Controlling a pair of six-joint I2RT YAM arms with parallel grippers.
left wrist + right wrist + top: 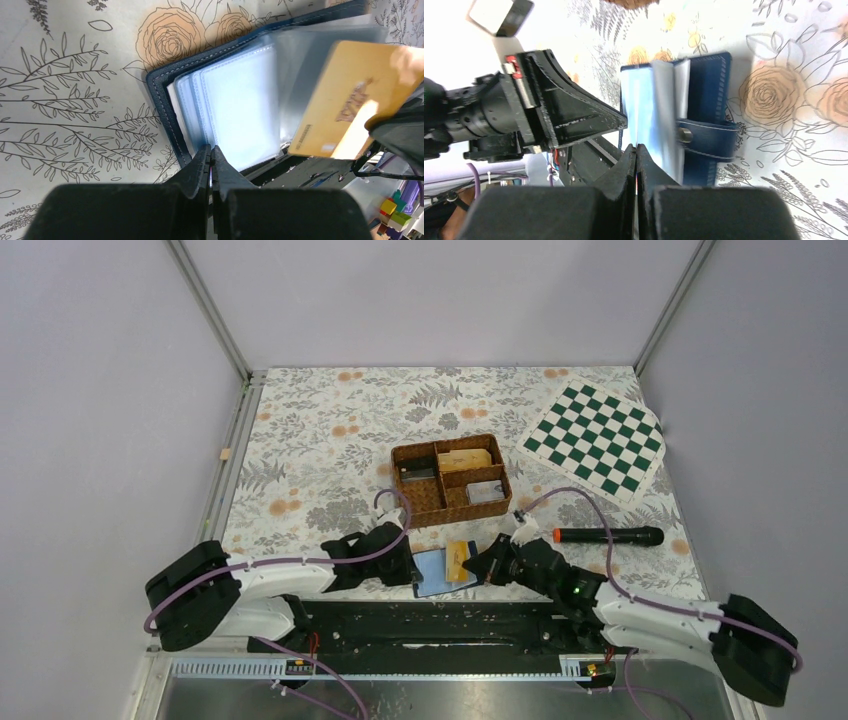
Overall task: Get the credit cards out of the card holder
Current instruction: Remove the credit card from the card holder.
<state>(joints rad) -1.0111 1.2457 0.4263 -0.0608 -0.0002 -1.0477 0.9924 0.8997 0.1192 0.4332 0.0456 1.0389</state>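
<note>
Navy card holder [235,110], gold card [345,100], floral tablecloth [320,440], green-white checkerboard [597,440]

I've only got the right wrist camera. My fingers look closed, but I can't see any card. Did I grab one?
Observer: Looks like it. The left wrist view shows a gold card raised and tilted over the card holder, its corner in the right gripper.
Operator: And the other arm?
Observer: The left gripper is shut, tips at the holder's near edge; whether they press it I cannot tell.
Operator: What's beyond the holder?
Observer: From above, a brown wicker tray sits just behind it.
</note>
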